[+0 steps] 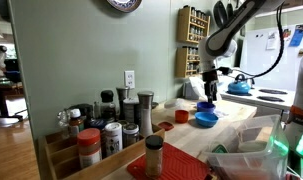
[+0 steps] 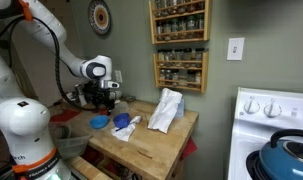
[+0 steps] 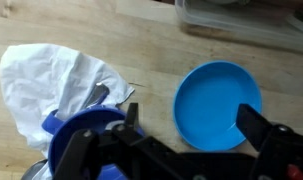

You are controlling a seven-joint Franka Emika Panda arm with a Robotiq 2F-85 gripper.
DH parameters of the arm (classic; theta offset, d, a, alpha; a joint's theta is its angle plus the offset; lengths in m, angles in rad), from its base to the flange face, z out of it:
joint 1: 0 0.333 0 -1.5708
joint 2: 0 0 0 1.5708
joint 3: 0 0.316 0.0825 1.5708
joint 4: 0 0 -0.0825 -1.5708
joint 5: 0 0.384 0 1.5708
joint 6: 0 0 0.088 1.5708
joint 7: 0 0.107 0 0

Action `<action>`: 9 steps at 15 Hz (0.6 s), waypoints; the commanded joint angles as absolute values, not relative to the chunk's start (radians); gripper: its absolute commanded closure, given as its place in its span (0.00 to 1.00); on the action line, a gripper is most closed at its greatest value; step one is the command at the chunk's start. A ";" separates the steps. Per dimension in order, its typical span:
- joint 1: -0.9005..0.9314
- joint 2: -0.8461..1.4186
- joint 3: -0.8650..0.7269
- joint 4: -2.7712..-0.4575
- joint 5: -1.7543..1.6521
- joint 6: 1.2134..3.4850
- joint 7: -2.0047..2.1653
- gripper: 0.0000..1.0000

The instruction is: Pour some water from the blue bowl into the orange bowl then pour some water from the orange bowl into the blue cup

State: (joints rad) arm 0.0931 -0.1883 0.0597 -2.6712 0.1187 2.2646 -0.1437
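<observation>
the tool (image 3: 176, 150) hangs open above the wooden worktop (image 3: 141, 40), its dark fingers (image 3: 263, 135) spread wide with nothing between them. in the wrist view the blue bowl (image 3: 217, 100) sits upright on the wood under the gap, nearer one finger, and touches neither; whether it holds water cannot be told. under the opposite finger stands the blue cup (image 3: 81, 135), just beside the bowl, its rim partly hidden by the tool. a crumpled white cloth (image 3: 46, 75) lies against the cup on the side away from the bowl. a clear container (image 3: 241, 12) shows at the far edge of that view. in an exterior view the orange bowl (image 1: 181, 116) rests on the worktop near the blue bowl, apart from it, with a small flat red disc (image 1: 164, 126) just in front of it. a pale blue kettle (image 1: 239, 87) stands behind the arm, and spice jars (image 1: 111, 130) crowd the foreground.
</observation>
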 commanded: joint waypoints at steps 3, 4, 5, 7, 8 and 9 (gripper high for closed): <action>0.114 -0.136 0.067 -2.701 0.155 2.309 -0.156 0.06; 0.115 -0.126 0.068 -2.702 0.162 2.314 -0.156 0.18; 0.117 -0.116 0.068 -2.705 0.178 2.324 -0.160 0.34; 0.119 -0.102 0.071 -2.712 0.195 2.363 -0.160 0.46; 0.120 -0.095 0.072 -2.714 0.208 2.379 -0.164 0.15; 0.118 -0.089 0.073 -2.718 0.209 2.400 -0.158 0.13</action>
